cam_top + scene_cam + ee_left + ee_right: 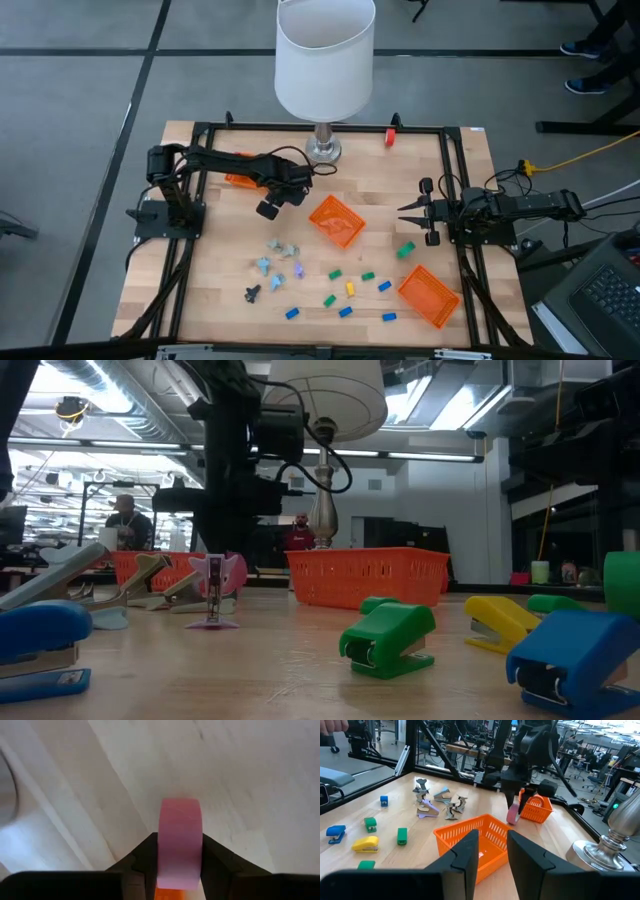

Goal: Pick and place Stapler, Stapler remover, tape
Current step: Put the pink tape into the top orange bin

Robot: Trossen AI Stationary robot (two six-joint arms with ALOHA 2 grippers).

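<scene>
My left gripper (270, 208) hangs above the table between the far-left orange basket (238, 180) and the middle orange basket (337, 221). It is shut on a pink tape roll (180, 820), which also shows in the right wrist view as the pink roll (513, 814). A small red piece (391, 137) lies by the table's far edge. Small blue, green and yellow staplers (349, 288) and pale staple removers (281, 250) lie on the near half. My right gripper (492, 854) waits open at the table's right side, as the right gripper (408, 211) pointing left. My left gripper pinches the pink roll between its two fingers (145, 857), one on each flat side (162, 845), with the roll's curved band facing out. The fingers come from above, pointing down. The roll (513, 815) is still on the table and stands on edge.
A lamp with a white shade (323, 55) and a metal base (322, 150) stands at the far middle of the table. A third orange basket (428, 296) sits at the near right. A black frame (455, 160) borders the table. People show in the room behind.
</scene>
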